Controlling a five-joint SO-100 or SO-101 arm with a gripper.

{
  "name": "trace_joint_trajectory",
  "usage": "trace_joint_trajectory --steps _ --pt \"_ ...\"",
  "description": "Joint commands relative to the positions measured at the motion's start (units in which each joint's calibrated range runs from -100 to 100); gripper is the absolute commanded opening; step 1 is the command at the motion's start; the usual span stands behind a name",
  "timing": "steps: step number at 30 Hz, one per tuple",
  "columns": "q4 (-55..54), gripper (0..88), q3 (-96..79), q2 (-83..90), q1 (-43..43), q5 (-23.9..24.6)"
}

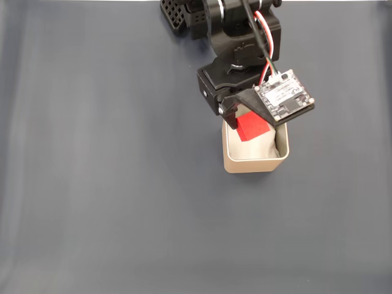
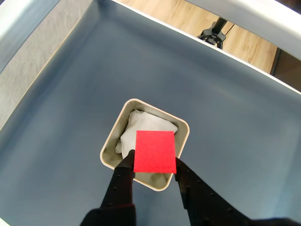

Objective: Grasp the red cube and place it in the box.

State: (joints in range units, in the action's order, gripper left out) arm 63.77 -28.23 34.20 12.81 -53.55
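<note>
- A small, bright red, matte cube (image 2: 155, 151) sits pinched between the two black fingers of the robot's gripper (image 2: 154, 164), held in the air directly above the open box.
- In the wrist view, the fingers (image 2: 123, 175) press against the cube's lower left and right edges, closed only as far as the cube's width allows.
- Below it stands the beige square box (image 2: 109, 146) with rounded corners and thin walls, crumpled white padding (image 2: 146, 125) filling its inside.
- The fixed view shows the same cube (image 1: 252, 127) tilted over the near-arm side of the box (image 1: 254, 165), partly hidden under the arm's black wrist housing (image 1: 229, 86).
- A small circuit board (image 1: 283, 96) with red, white and black wires rides on a black bracket over the box's right corner in that view.
- The box rests on a dark blue-grey cloth (image 1: 98, 171) covering the table.
- Beyond the cloth's pale raised rim (image 2: 244, 14), the wrist view takes in a wooden floor (image 2: 244, 44) and a black stand foot (image 2: 214, 34).
</note>
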Motion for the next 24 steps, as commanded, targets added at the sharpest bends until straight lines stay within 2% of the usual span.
trace_joint_trajectory --steps 1,9,18,20,24 --pt "-1.1 0.2 0.6 -0.1 0.4 0.4" --pt "-1.2 1.7 1.1 -0.7 0.4 0.4" --pt "-6.1 34.9 0.2 -0.3 -0.6 3.2" --pt "-8.7 44.7 -0.2 0.0 -1.1 4.2" --pt "-10.6 50.0 -0.6 -0.1 -1.2 4.1"
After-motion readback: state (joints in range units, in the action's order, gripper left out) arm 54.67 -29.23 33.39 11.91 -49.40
